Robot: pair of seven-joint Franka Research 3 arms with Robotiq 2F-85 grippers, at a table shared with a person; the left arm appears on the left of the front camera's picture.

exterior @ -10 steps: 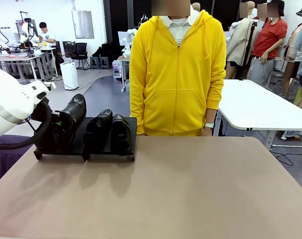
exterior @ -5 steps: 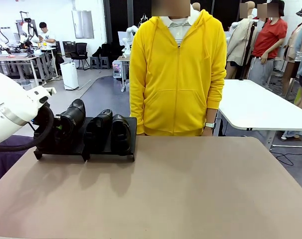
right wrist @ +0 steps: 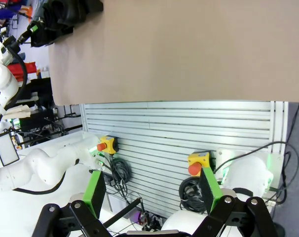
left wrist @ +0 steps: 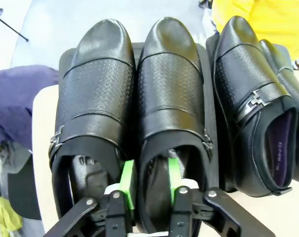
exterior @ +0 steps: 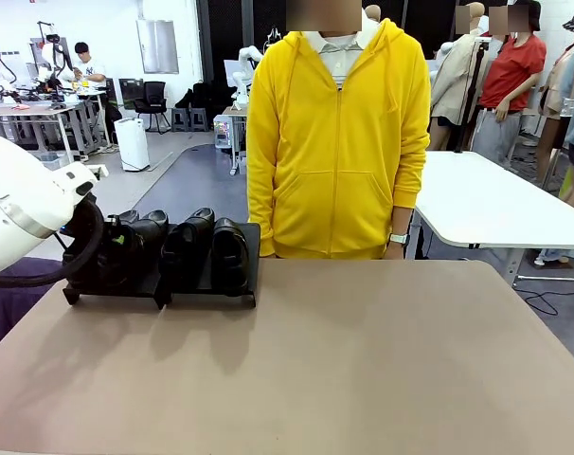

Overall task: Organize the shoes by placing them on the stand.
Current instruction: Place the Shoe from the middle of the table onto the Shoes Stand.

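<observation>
All four shoes (exterior: 173, 248) sit side by side on the stand (exterior: 204, 284) at the far left of the worktop (exterior: 363, 360); the left gripper (left wrist: 149, 183) is at the heel of the second shoe (left wrist: 170, 118), its green pads partly apart, straddling the shoe's inner wall, whether clamped I cannot tell; the right gripper (right wrist: 154, 190) hangs wide apart, holding nothing, above table height, off the worktop's near edge.

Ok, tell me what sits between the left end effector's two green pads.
In the left wrist view, the left end effector straddles the heel-side collar wall of the second shoe from the left: one pad inside its opening, the other between it and the neighbouring shoe.
</observation>
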